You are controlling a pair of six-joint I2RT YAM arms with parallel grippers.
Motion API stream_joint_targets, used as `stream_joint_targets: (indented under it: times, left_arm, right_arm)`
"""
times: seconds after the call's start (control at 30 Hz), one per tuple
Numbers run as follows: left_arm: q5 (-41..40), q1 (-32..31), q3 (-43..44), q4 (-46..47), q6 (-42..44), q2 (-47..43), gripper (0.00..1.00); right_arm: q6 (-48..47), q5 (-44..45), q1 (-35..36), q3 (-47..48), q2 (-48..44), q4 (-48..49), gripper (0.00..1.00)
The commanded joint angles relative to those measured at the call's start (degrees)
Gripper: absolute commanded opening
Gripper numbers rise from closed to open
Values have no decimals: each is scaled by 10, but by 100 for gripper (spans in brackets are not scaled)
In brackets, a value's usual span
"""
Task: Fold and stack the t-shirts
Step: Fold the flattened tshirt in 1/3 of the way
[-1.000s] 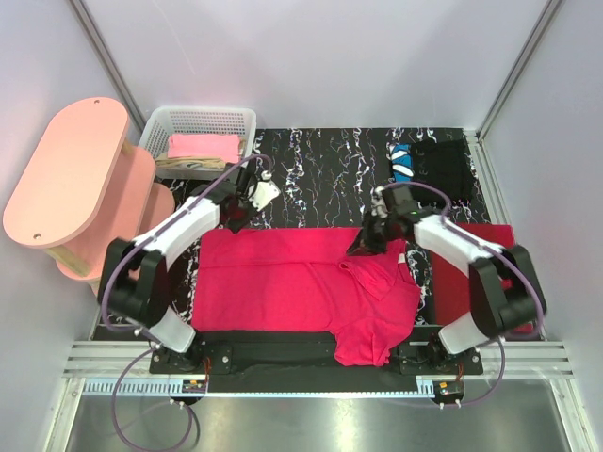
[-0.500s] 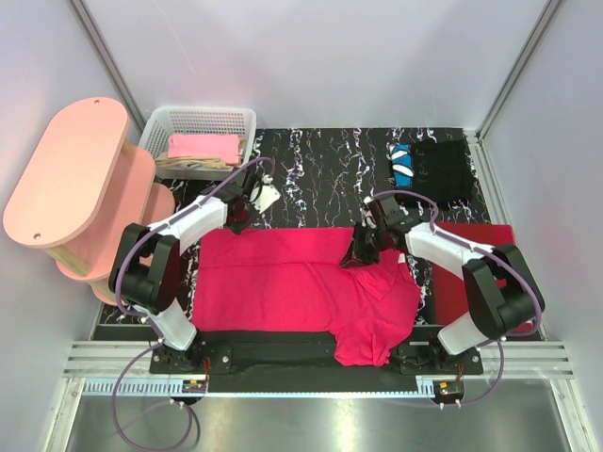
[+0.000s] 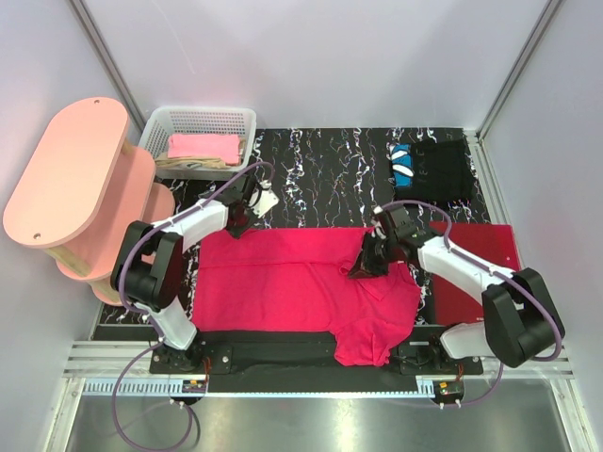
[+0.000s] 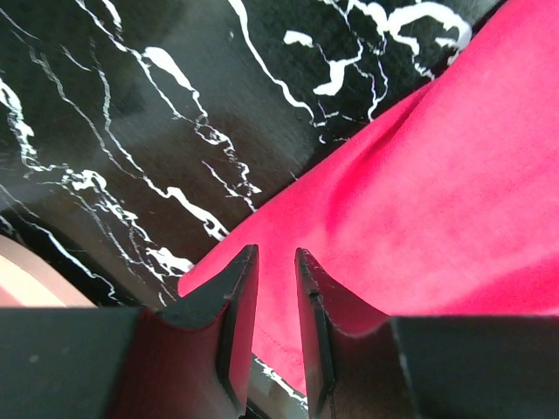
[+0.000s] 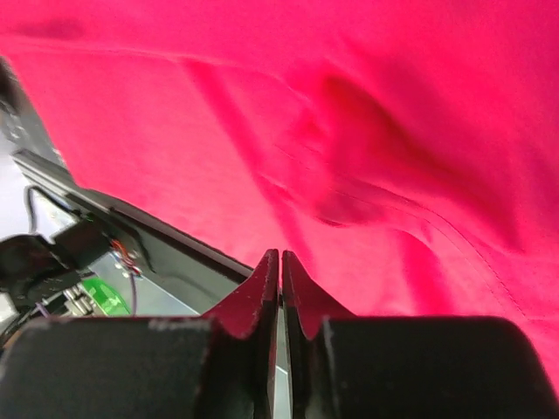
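Shifted nearward since a second ago: right gripper [image 3: 366,264], jaws pressed almost together over a fold of crimson-red short-sleeved cloth t-shirt [image 3: 283,282], hold unclear. At its far-left corner, left gripper [image 4: 275,262], jaws slightly parted, empty. Spread along near edge of black white-veined table [image 3: 320,169], largely unfolded. Folded black t-shirt [image 3: 443,169] at far-right corner; pink t-shirt [image 3: 203,146] in white plastic basket [image 3: 203,115]. No readable writing.

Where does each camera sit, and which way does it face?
Top: above and behind, looking down on table and red t-shirt; left arm and right arm show.
Left wrist: looks past the left fingers at the shirt's corner.
Right wrist: looks past the right fingers across the shirt toward the table's near edge.
All share the shirt.
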Motion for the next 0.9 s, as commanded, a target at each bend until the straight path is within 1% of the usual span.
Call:
stream_joint_targets:
  times: [0.0, 0.03, 0.1, 0.13, 0.23, 0.3, 0.43, 0.6, 0.87]
  left_arm:
    - [-7, 4, -8, 29, -1, 1, 28]
    - [-7, 4, -7, 28, -2, 0, 28]
    - [-7, 4, -9, 28, -2, -3, 28]
    - [-7, 4, -10, 28, -2, -4, 28]
    - [-10, 6, -14, 34, -1, -4, 28]
    - [-10, 7, -17, 37, -1, -4, 27]
    - [-8, 13, -24, 44, 2, -2, 27]
    - [-10, 15, -34, 57, 6, 8, 27]
    - [-24, 15, -51, 79, -2, 35, 27]
  right_arm:
    - [-24, 26, 3, 112, 15, -15, 12]
    - [-29, 29, 3, 151, 46, -15, 12]
    - [-39, 30, 3, 185, 85, -18, 10]
    - [-41, 27, 3, 212, 122, -16, 10]
    - [-51, 27, 3, 241, 184, -16, 7]
    - [-57, 30, 3, 240, 209, -17, 6]
    - [-58, 45, 3, 202, 208, -12, 5]
    - [-47, 59, 3, 155, 177, -6, 6]
    - [-35, 59, 3, 106, 141, -5, 6]
